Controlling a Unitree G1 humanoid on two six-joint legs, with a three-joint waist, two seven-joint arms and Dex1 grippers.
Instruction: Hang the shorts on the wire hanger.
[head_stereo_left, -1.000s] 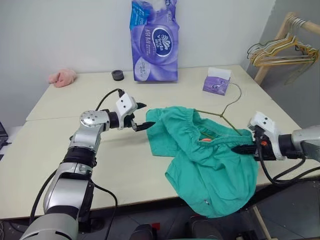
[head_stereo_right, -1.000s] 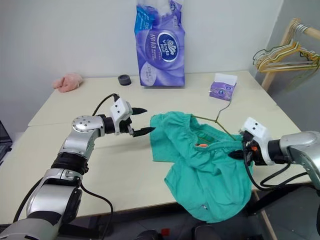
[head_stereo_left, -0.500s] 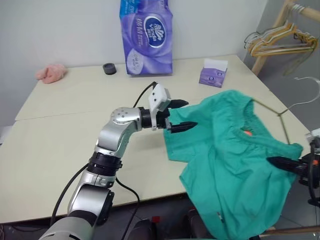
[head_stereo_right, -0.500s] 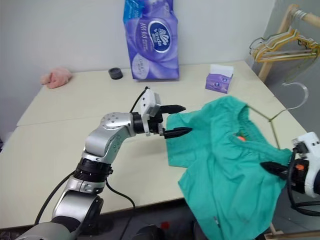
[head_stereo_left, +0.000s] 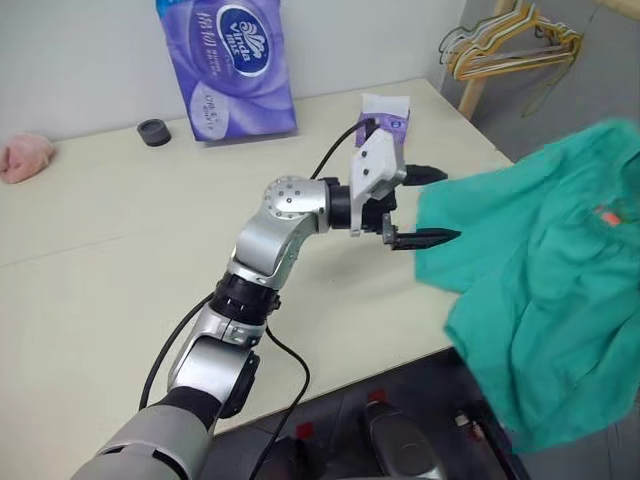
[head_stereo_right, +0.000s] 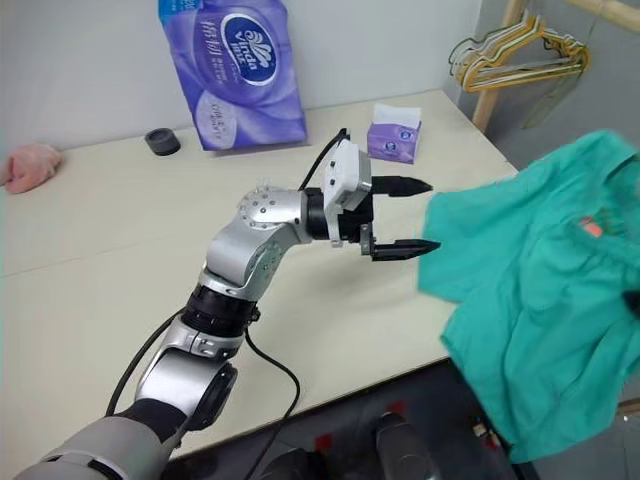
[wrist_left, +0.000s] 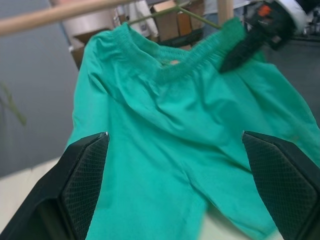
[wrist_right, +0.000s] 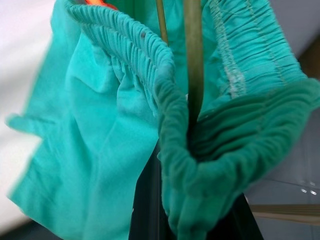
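Note:
The teal-green shorts (head_stereo_left: 545, 270) hang in the air past the table's right edge, waistband uppermost. The olive wire hanger (wrist_right: 192, 60) runs through the gathered waistband (wrist_right: 175, 115). In the left wrist view my right gripper (wrist_left: 235, 52) is shut on the far end of the waistband, where the hanger wire (wrist_left: 195, 15) comes out. My left gripper (head_stereo_left: 450, 205) reaches level toward the near edge of the shorts. It is open, with the cloth in front of its fingers (wrist_left: 87, 185) and nothing between them.
On the table (head_stereo_left: 100, 260) stand a tall purple tissue pack (head_stereo_left: 232, 65), a small purple tissue box (head_stereo_right: 397, 140), a black round cap (head_stereo_left: 153, 132) and a pink cloth (head_stereo_left: 25, 157). A wooden rack with bunched hangers (head_stereo_left: 505, 50) stands beyond the table's right corner.
The view has swung to the right. The shorts have been lifted off the table, up and to the right. My left gripper has followed them rightward and upward, still open.

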